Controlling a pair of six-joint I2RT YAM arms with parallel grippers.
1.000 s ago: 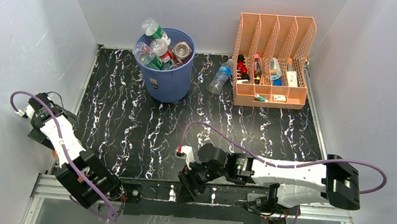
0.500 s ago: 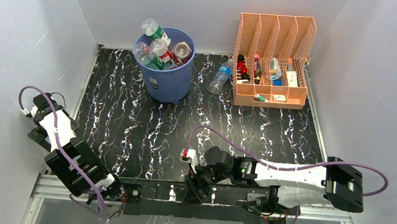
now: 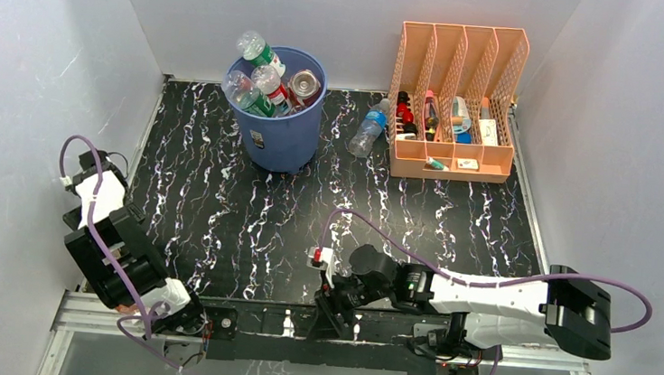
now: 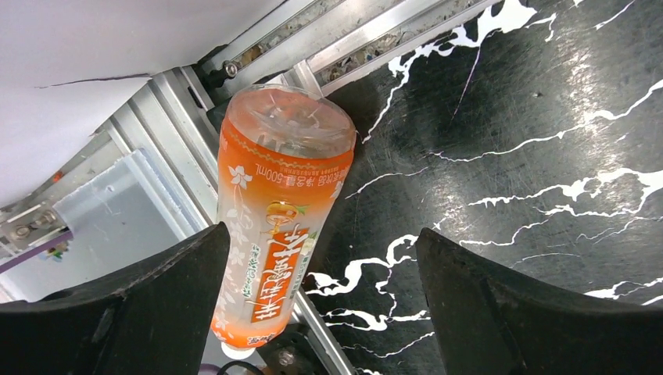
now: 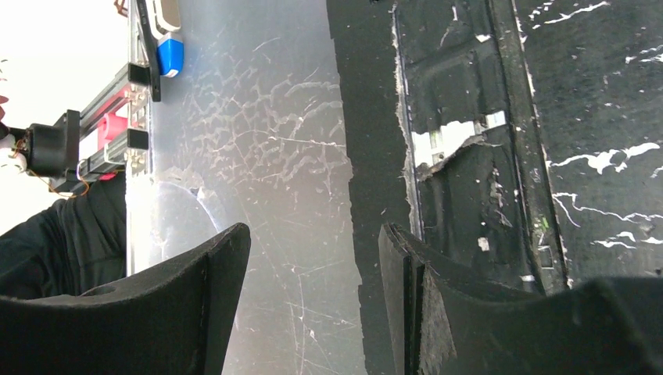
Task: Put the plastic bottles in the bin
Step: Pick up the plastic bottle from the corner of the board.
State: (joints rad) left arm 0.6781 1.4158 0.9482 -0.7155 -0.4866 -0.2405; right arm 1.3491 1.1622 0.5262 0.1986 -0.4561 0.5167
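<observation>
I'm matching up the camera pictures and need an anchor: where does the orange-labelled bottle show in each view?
Top external: cannot be made out; the left arm covers the near left corner of the table.
Left wrist: the orange bottle lies left of centre, inside the open left hand.
Right wrist: not in it.
Shared landmark: the aluminium rail along the table's edge.

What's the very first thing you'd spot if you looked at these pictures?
The blue bin at the far side of the table, stuffed so full that plastic bottles stick out of its top. Next, up close in the left wrist view, an orange bottle lies at the table's edge between the open fingers of the left gripper. One clear bottle lies beside the peach organizer.
</observation>
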